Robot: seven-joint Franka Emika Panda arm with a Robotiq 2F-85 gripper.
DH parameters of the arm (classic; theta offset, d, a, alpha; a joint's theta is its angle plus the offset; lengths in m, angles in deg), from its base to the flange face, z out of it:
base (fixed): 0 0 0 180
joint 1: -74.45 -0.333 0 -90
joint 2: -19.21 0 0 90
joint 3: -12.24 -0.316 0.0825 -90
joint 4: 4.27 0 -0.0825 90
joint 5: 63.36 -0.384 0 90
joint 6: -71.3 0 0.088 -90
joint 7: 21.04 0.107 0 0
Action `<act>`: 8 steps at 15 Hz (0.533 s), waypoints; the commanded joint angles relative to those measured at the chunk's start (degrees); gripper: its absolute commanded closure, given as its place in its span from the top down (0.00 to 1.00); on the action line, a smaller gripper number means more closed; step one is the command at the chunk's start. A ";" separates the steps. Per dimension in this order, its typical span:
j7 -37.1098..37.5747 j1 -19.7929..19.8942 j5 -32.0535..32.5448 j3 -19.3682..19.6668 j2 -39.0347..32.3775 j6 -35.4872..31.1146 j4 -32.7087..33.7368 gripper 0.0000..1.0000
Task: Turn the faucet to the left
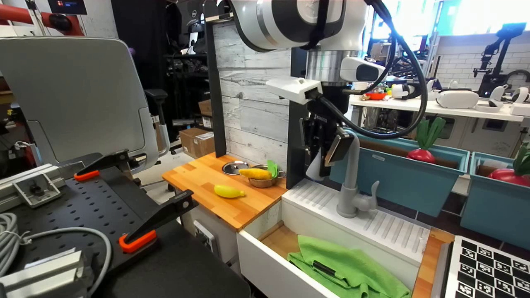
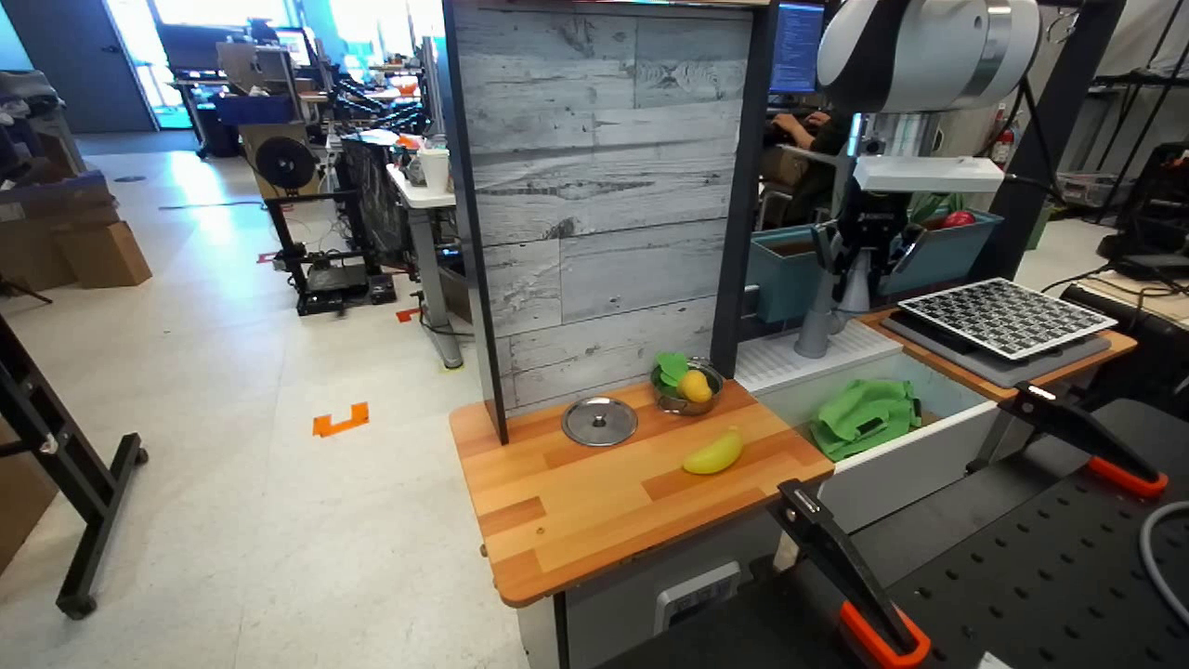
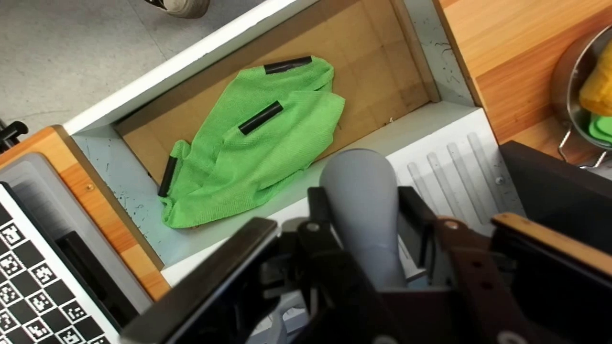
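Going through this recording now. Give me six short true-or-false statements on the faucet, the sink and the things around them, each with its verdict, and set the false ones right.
1. In the wrist view, the spout of the faucet is between the fingers. True.
2. The side lever is between the fingers. False: the side lever stands apart from them.
3. The metal lid covers the pot. False: the metal lid lies on the wooden counter, apart from the pot.
4. The green towel lies inside the sink. True.
5. The banana is in the pot. False: the banana lies on the wooden counter.
6. The checkered board shows in all three views. True.
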 commanded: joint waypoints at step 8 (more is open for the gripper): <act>2.85 -0.33 -3.63 -4.25 -0.12 4.33 4.05 0.15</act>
